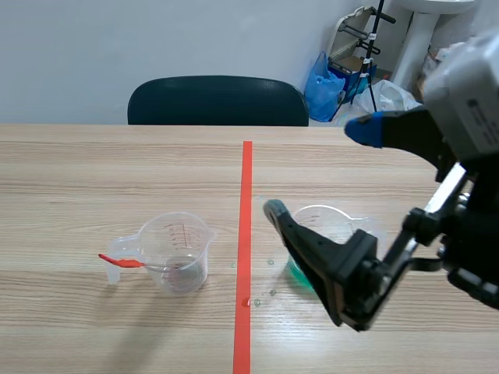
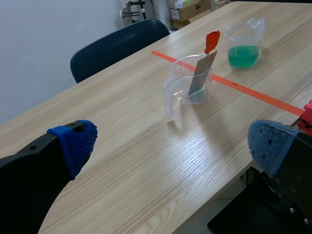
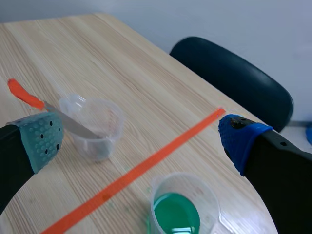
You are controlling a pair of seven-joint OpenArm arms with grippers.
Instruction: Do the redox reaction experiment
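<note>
Green liquid (image 3: 175, 217) sits in a clear plastic cup (image 3: 204, 187) on the wooden counter (image 3: 112, 63), just below the right end effector (image 3: 141, 141) — spread wide, holding nothing. Next, I think: go down, squeeze gently, pour into the other clear cup (image 3: 97, 131) with the red-tipped metal strip (image 3: 48, 109).

Clear glossy plastic beakers (image 1: 178, 251), matt wood-grain table (image 1: 93, 179), grey metal strip (image 2: 199, 74), dotted rubbery pincer pads (image 3: 44, 139)

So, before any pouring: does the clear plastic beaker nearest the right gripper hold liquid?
Partly full: green liquid sits low in the upright clear plastic beaker.
</note>
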